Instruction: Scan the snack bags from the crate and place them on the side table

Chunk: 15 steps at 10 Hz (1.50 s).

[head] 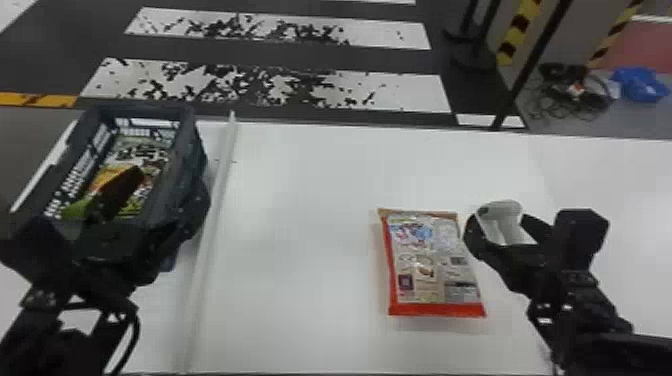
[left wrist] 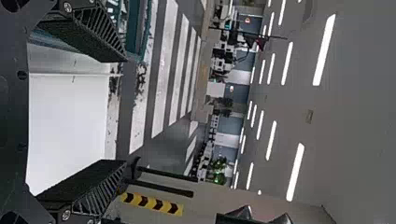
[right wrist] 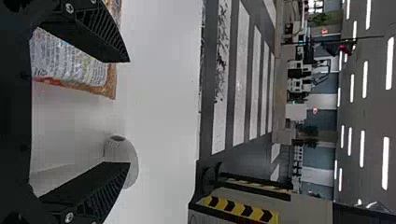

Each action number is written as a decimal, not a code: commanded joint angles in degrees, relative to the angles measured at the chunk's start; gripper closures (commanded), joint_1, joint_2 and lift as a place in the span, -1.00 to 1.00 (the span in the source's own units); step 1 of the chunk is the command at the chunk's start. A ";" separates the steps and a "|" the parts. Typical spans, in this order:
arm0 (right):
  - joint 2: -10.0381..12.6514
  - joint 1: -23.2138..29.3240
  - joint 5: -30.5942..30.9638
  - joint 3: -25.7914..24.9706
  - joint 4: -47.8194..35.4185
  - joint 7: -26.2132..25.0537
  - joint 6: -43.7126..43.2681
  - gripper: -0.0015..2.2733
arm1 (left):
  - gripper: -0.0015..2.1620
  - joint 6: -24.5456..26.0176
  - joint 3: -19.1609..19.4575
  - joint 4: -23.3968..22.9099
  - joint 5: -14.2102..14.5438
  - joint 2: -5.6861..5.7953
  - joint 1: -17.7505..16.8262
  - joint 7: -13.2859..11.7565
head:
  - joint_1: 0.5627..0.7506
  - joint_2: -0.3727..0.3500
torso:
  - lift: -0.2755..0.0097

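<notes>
Floor beyond: dark, crossed by broad white stripes [head: 400,92] with worn, flaked surfaces. Worktop [head: 300,200]: smooth, white, broad; a long, narrow white raised strip [head: 207,235] runs across it toward the left side.

Crate [head: 192,140]: dark grey-blue plastic, rectangular, open-topped, grid-slotted walls; at left on the worktop, left of the strip. Contents: glossy printed snack bags [head: 140,150], with green, orange and silver-white areas. Count cannot be told, as they overlap and the left arm covers part.

Left claw [head: 167,182]: over the near part of the crate, the crate's bags below and around one finger as seen from the head. Black ribbed fingers stand wide, nothing between them. Contact with crate or bags: cannot tell.

Right claw [head: 500,218]: at right above the worktop, fingers spread wide, holding nothing.

Single snack bag [head: 432,260]: flat on the worktop, left of the right claw, near it and apart. Rectangular, shiny film; silver-white printed panel, red side and bottom edges, brownish top edge. Dense label text too small to read; dark square printed block low on the panel.

White rounded device [right wrist: 122,161]: smooth casing, dark oval spot; partly behind one right finger.
</notes>
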 commanded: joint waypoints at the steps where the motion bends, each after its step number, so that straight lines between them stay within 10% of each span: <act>1: -1.48 -1.39 0.23 -1.82 3.08 0.08 1.30 -0.93 | -0.90 0.53 -1.84 0.09 -1.26 0.13 -0.19 1.77 | 0.41 -0.26 | 0.27; 9: -9.13 -12.20 3.31 -1.38 15.82 1.48 12.02 -0.70 | -0.90 4.23 -4.21 0.79 -2.66 1.10 -1.07 3.18 | 0.41 -0.62 | 0.27; 15: -9.48 -14.66 5.77 0.81 16.79 3.77 17.12 0.80 | -0.90 4.58 -4.13 1.14 -2.40 1.19 -1.24 2.91 | 0.41 -0.62 | 0.27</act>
